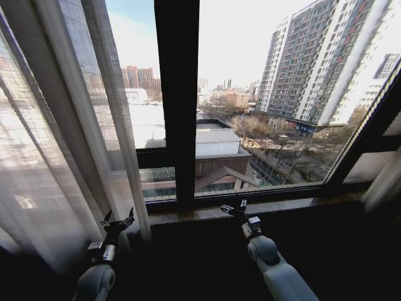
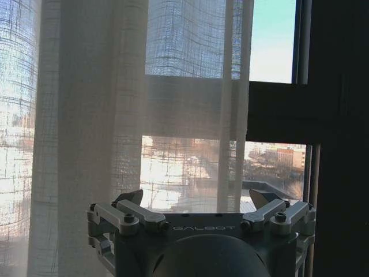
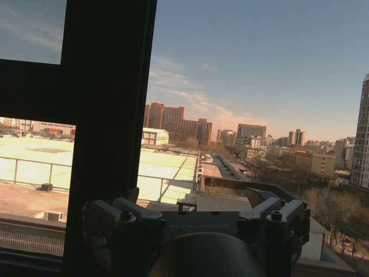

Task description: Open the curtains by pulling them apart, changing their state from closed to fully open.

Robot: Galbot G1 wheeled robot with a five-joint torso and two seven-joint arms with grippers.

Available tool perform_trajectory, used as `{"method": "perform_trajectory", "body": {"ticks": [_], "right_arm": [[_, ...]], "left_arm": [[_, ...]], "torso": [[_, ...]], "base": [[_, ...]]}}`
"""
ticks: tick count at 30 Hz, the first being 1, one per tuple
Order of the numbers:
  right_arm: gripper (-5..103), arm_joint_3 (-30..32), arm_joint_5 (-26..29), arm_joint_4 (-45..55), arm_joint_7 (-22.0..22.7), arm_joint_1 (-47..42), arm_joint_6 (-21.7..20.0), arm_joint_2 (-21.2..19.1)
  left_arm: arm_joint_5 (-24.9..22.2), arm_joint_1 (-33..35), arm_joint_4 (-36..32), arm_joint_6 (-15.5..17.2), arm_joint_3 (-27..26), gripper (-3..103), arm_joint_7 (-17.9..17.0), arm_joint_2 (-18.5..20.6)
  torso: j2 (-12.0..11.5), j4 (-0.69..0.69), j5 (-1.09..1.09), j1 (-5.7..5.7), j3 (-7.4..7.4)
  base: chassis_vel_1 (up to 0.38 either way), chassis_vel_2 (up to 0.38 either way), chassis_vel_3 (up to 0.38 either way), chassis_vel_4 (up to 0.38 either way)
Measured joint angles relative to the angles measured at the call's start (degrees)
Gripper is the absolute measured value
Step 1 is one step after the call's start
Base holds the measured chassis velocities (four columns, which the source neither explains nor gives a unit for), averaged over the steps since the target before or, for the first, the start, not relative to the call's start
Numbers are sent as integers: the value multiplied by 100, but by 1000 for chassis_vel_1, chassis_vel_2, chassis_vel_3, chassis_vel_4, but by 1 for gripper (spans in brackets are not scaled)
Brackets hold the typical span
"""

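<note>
Curtains (image 1: 69, 125): sheer, light, limp fabric bunched at window's left, likely to slip | Grip: take a gathered pleat edge, not a single layer | Left gripper (image 1: 118, 223): fingers released, just beside fabric | Right gripper (image 1: 233, 207): fingers released, near sill (image 1: 301, 202).

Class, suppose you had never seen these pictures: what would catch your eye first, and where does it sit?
First, the bright city beyond the window, split by a dark frame bar down the middle. Next, the sheer white curtain bunched at the left, with a sliver of curtain at the far right edge. Low down, the left gripper is open just before the curtain's edge, and the right gripper is open near the sill, facing bare glass.
</note>
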Motion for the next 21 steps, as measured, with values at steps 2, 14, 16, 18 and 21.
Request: {"method": "perform_trajectory", "body": {"ticks": [2,14,16,18,21], "right_arm": [[100,0,0,0,0,0,0,0],[100,0,0,0,0,0,0,0],[100,3,0,0,2,0,0,-1],[100,2,0,0,1,0,0,0],[100,2,0,0,1,0,0,0]], "left_arm": [[0,0,0,0,0,100,0,0],[-497,-115,-483,1112,-331,100,-94,493],[-630,-178,-504,1205,-616,100,-150,814],[-596,-183,-468,1191,-667,100,-159,881],[-443,-181,-264,1005,-731,100,-233,999]], "torso": [[0,0,0,0,0],[0,0,0,0,0],[0,-1,6,0,0],[0,0,7,0,0],[0,1,-2,0,0]], "base": [[0,0,0,0],[0,0,0,0],[0,0,0,0],[0,0,0,0],[0,0,0,0]]}}
